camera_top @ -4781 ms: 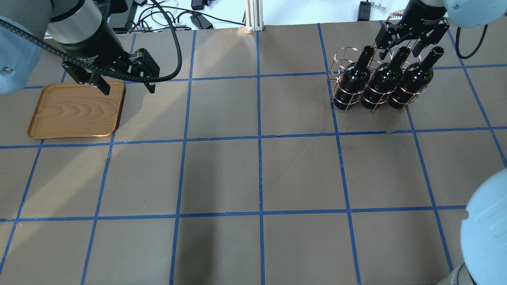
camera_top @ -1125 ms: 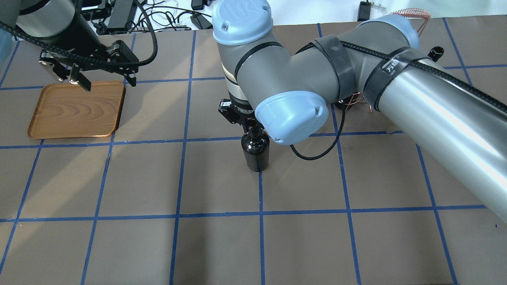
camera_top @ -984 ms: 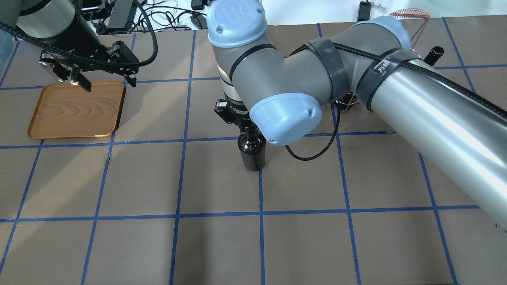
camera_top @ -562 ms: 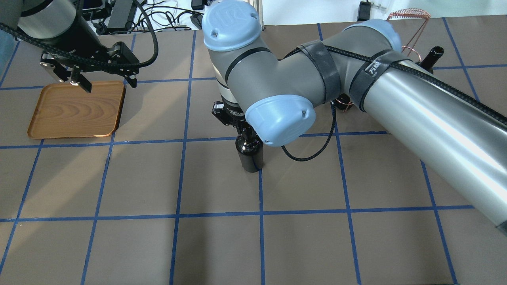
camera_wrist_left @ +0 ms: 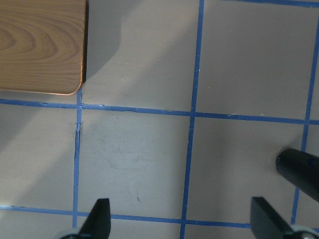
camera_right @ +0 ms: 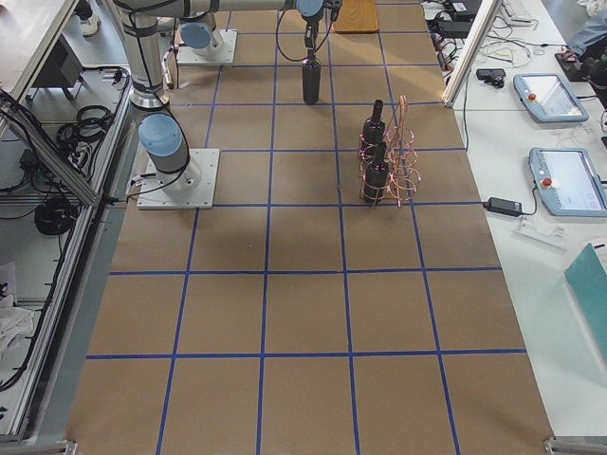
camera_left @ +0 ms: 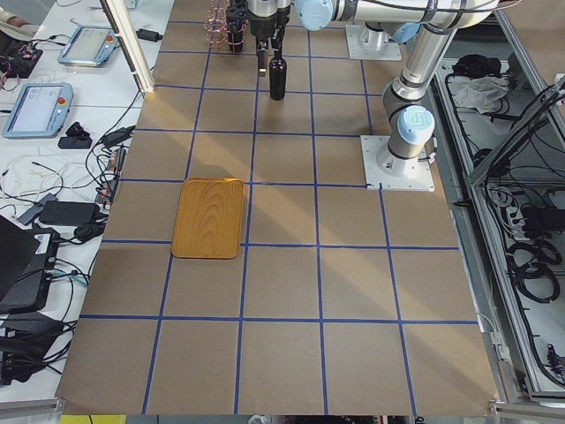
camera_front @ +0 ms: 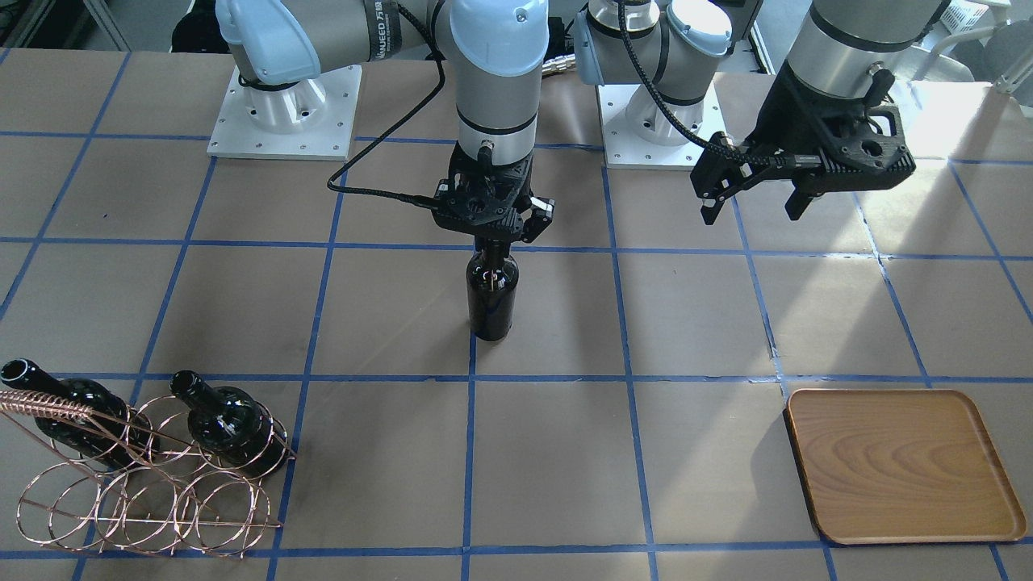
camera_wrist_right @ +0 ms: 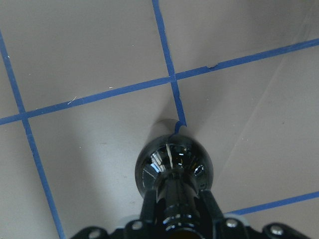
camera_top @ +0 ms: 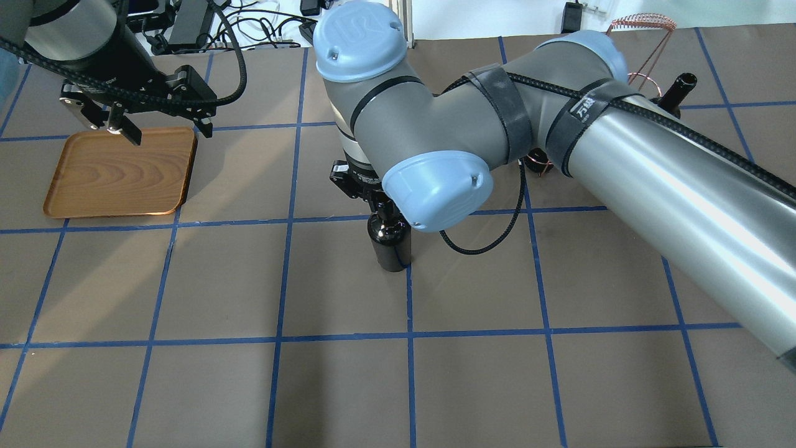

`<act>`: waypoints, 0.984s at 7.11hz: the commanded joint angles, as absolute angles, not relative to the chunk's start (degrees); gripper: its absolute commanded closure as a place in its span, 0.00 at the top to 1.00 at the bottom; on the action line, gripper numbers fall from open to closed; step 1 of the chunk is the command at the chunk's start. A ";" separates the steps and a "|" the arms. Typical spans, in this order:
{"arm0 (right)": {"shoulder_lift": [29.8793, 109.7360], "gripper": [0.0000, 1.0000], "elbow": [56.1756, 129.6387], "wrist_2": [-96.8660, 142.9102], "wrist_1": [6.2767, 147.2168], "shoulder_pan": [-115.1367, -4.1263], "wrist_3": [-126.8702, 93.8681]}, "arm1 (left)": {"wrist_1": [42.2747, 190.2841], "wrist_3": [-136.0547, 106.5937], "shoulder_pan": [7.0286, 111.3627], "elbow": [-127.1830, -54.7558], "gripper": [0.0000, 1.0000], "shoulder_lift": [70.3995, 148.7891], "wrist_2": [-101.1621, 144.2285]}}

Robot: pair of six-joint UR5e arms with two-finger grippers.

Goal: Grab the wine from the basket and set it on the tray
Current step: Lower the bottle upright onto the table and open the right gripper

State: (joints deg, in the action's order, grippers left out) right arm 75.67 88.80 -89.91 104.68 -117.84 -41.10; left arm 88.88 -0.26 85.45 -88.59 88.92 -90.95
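My right gripper [camera_front: 492, 236] is shut on the neck of a black wine bottle [camera_front: 492, 294] and holds it upright over the table's middle; I cannot tell whether its base touches the table. It shows in the overhead view [camera_top: 388, 244] and the right wrist view [camera_wrist_right: 174, 167]. The copper wire basket [camera_front: 145, 492] stands at the far right of the table with two more bottles [camera_front: 230, 424] in it. The wooden tray [camera_top: 118, 171] lies empty at the far left. My left gripper [camera_top: 169, 132] is open and empty above the table near the tray [camera_wrist_left: 40, 45].
My right arm [camera_top: 622, 168] reaches across the table's right half and hides most of the basket in the overhead view; its coiled handle [camera_top: 643, 23] shows. Blue tape lines grid the brown table. Cables and devices lie past the far edge.
4.8 s ago my right gripper was at the basket, which held three bottles. In the last second it has carried one bottle slightly leftward. My left gripper has stayed still.
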 commanded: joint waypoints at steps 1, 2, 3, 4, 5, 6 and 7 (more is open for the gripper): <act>75.59 0.00 88.86 -89.91 104.68 -117.86 -41.05 | 88.95 -0.26 85.52 -88.59 1.00 88.86 -91.05; 75.50 0.00 88.86 -89.91 105.55 -117.86 -41.13 | 88.95 -0.26 85.60 -88.59 1.00 88.77 -90.97; 75.32 0.00 88.86 -90.00 105.90 -117.86 -41.13 | 88.95 -0.26 85.52 -88.59 1.00 88.77 -90.97; 75.24 0.00 88.86 -90.00 105.91 -117.86 -41.13 | 88.95 -0.26 85.60 -88.68 1.00 88.77 -90.97; 75.23 0.09 88.86 -90.00 105.91 -117.86 -41.13 | 88.95 -0.26 85.52 -88.68 1.00 88.77 -91.05; 75.06 0.48 88.86 -89.91 105.91 -117.86 -41.22 | 88.95 -0.26 85.52 -88.68 1.00 88.77 -90.97; 75.15 0.74 88.86 -89.83 105.91 -117.86 -41.31 | 88.95 -0.26 85.60 -88.77 1.00 88.77 -90.97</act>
State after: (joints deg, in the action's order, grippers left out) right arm 75.16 88.85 -89.92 105.90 -117.86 -41.22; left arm 88.95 -0.26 85.55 -88.71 88.77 -90.99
